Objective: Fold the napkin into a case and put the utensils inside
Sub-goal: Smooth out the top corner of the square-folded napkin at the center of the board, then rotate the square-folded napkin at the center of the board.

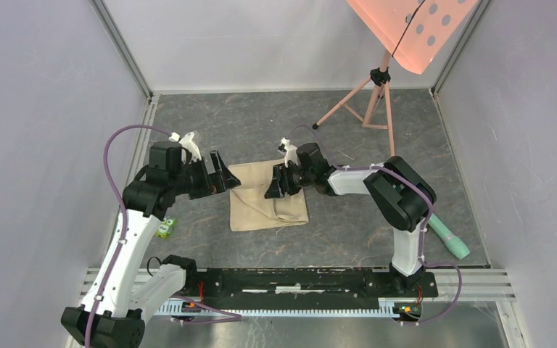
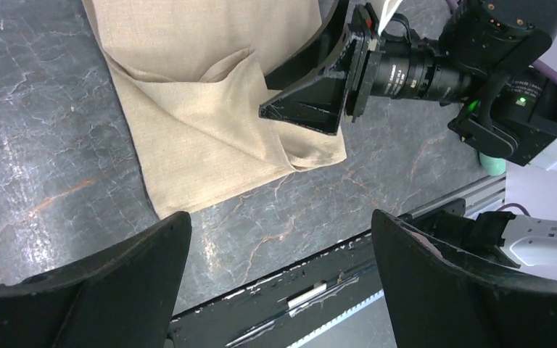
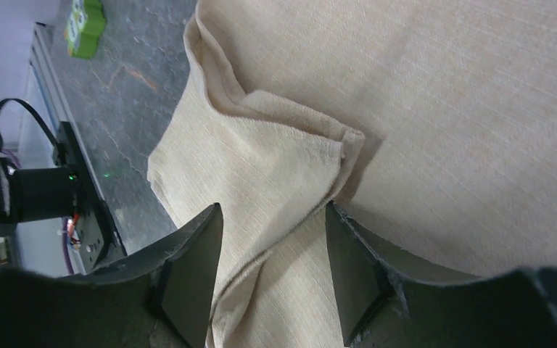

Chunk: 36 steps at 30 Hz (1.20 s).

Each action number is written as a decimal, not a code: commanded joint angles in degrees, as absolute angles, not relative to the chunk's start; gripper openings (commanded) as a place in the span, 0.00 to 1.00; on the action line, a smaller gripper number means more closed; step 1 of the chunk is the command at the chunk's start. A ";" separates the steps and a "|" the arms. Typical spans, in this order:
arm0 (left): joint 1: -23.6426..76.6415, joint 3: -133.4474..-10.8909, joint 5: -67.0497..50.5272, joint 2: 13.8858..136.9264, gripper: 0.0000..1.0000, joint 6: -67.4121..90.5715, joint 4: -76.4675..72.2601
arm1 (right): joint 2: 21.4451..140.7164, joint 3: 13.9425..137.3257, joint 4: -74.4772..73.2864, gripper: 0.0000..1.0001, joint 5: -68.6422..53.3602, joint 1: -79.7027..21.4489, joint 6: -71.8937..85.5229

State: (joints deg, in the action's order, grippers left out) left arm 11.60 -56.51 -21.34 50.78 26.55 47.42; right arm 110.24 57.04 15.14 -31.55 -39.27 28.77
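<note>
One raised fold of the napkin (image 3: pixel 442 109) runs between the right gripper's (image 3: pixel 273 217) half-spread fingers; the left gripper's (image 2: pixel 281 217) gape wide, cloth just ahead.

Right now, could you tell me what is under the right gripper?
The right gripper stands over the napkin, a raised fold between its fingers. Whatever lies beneath the cloth is covered.

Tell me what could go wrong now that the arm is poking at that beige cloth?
The right end effector straddles a raised fold of the napkin; closing may catch only one layer, or pulling may drag the whole cloth and spoil the fold. The left end effector hangs open beside the napkin's edge, pinning nothing, so the cloth could slide.
</note>
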 commanded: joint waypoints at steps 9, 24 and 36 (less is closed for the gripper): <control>11.53 -64.98 -18.01 49.14 1.00 22.41 51.86 | 110.38 60.33 27.24 0.55 -32.57 -47.45 42.81; 11.52 -61.36 -18.72 50.28 1.00 24.61 48.92 | 100.32 56.04 18.27 0.78 -25.88 -52.32 34.16; 11.61 -57.04 -26.37 63.67 0.99 28.91 36.50 | 92.31 45.09 4.05 0.39 -6.54 -50.01 24.46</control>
